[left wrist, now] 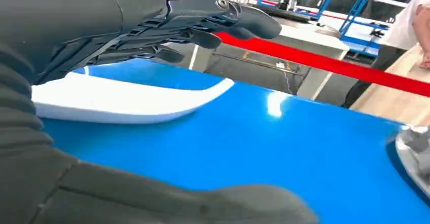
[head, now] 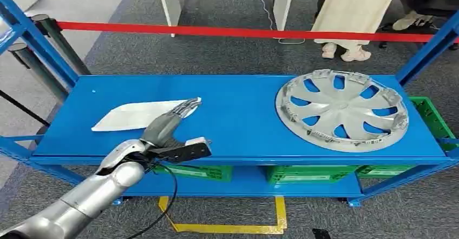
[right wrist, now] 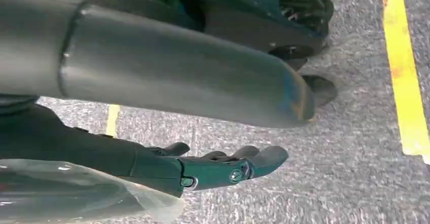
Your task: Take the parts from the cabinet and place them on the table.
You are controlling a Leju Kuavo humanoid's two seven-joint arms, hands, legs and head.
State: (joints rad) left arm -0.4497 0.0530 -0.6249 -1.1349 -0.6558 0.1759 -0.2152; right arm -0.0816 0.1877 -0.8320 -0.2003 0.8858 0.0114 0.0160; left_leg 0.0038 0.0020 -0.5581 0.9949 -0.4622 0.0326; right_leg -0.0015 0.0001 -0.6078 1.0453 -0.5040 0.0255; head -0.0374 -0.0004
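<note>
Reaching over the blue shelf (head: 243,125), your left hand (head: 172,121) sits with its fingers stretched out above the near end of the white part (head: 142,114), holding nothing; the wrist camera shows a gap between the dark fingers (left wrist: 218,19) and the white surface below them, and the thumb (left wrist: 167,198) spread wide beneath. So the part is not yet gripped. It lies flat on the shelf, well to the left of the silver wheel cover (head: 342,109), with the shelf's front edge close on your side of it.

Your right hand (right wrist: 223,168) hangs by the robot's side over the grey floor, fingers loosely extended and empty.

Watch the shape of that white part: it looks thin, smooth and slightly curved, lying low against the shelf. If you close from above, the fingers may slide off the glossy top and push it away from the wheel cover, or scrape the shelf without getting under the edge. A thumb catching only the rim could tip it, and it might skid off the front edge toward the green crates (head: 303,173) below.
</note>
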